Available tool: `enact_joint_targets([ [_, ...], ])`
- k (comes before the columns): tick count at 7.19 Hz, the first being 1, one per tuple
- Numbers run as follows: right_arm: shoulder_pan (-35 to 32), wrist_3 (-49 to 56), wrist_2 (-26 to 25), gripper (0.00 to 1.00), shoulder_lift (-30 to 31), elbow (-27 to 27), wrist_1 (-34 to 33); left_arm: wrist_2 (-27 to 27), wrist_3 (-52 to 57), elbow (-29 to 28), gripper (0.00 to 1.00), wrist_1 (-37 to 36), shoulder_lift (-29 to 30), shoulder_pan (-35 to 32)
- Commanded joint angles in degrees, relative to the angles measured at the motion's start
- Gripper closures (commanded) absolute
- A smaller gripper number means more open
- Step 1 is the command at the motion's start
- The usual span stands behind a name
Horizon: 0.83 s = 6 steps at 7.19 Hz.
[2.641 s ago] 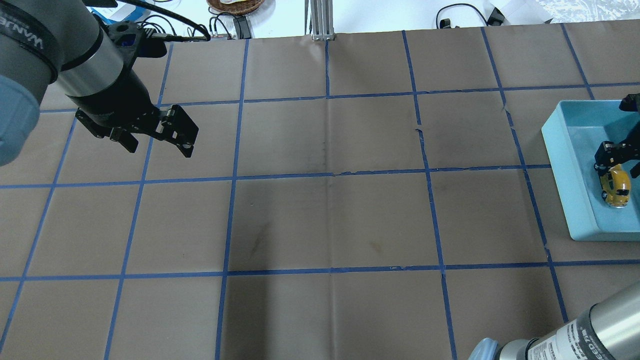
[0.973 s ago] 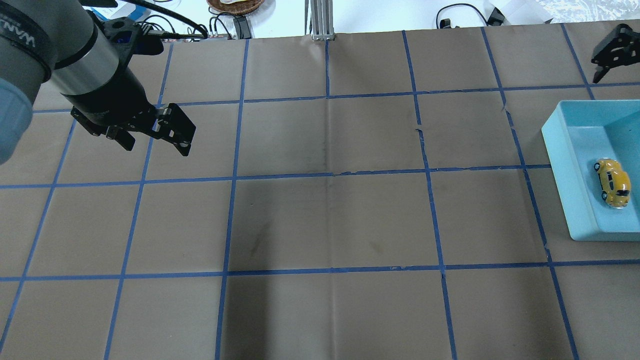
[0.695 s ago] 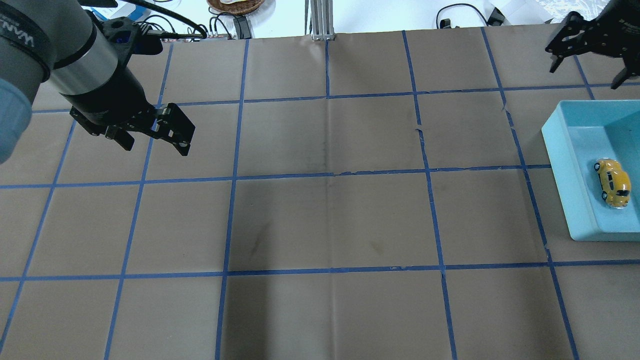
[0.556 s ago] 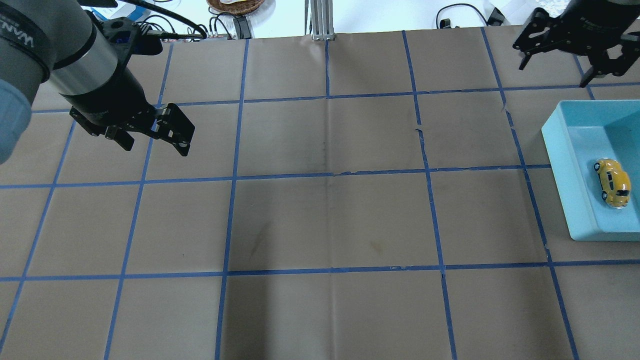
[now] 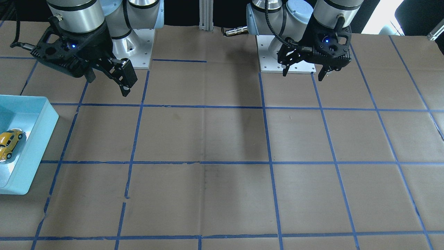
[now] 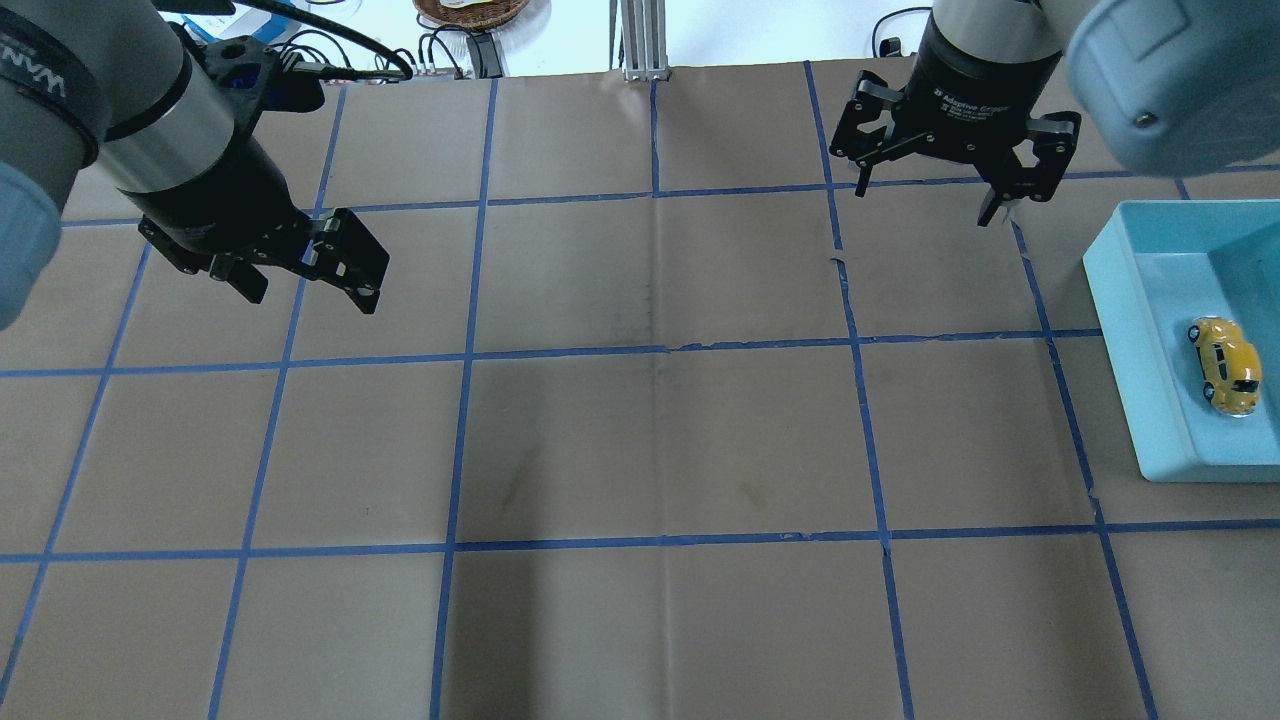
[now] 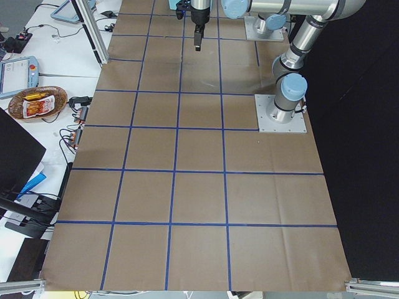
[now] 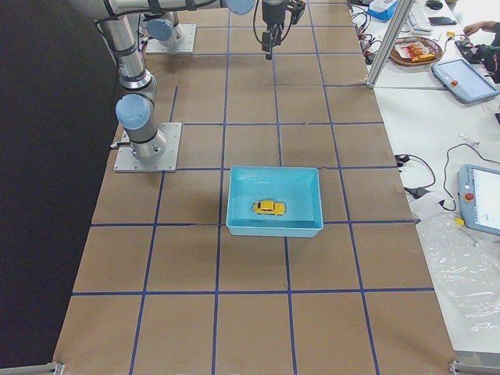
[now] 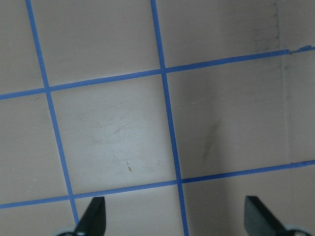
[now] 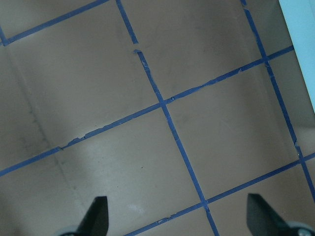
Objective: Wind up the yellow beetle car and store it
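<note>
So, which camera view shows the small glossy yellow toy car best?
Overhead exterior: the small glossy yellow toy car appears largest and whole, lying in the light blue plastic tray. Exterior right shows it whole but small; front-facing shows it at the frame's edge; the other views do not show it.

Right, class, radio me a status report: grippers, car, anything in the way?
Left gripper open, empty. Right gripper open, empty, outside the tray. Car in the tray, on its wheels. Nothing seen blocking it.

Silver-grey tube left arm [image 6: 170,120], right arm [image 5: 76,17]; pale-blue joint caps [image 6: 1170,70]; black cable [image 5: 274,27]. Black left gripper [image 6: 310,297], right gripper [image 6: 925,200]: blue LED [image 5: 73,45], white lettering. Grey screwed base plates [image 5: 267,59].
</note>
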<state>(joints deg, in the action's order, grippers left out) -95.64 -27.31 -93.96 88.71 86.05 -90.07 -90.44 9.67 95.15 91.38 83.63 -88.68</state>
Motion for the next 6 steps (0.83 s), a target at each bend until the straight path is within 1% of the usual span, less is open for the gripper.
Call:
enact_joint_targets([
  [1, -1.74, 2.94, -0.09, 0.01, 0.15, -2.36, 0.68, 0.0, 0.0, -0.05, 0.0, -0.06, 0.04, 0.0],
  [2, -1.83, 5.49, -0.09, 0.01, -0.11, -2.63, -0.1, 0.0, -0.09, -0.05, 0.0, 0.03, -0.05, 0.0],
  [3, -1.75, 5.51, -0.17, 0.01, -0.99, -2.64, -0.28, 0.0, -0.09, 0.04, 0.0, 0.03, 0.04, 0.0],
  [4, -0.44, 6.47, -0.09, 0.01, -2.39, -2.9, -0.37, -0.09, 0.0, 0.04, 0.0, -0.06, 0.04, 0.0],
  [5, 1.92, 11.35, -0.26, 0.01, -2.66, -3.25, -0.37, 0.0, 0.0, 0.04, 0.0, -0.06, 0.04, 0.0],
  [6, 5.25, 24.8, 0.17, 0.01, -2.58, -3.69, 0.41, -0.09, 0.0, 0.12, 0.0, -0.06, 0.04, 0.09],
])
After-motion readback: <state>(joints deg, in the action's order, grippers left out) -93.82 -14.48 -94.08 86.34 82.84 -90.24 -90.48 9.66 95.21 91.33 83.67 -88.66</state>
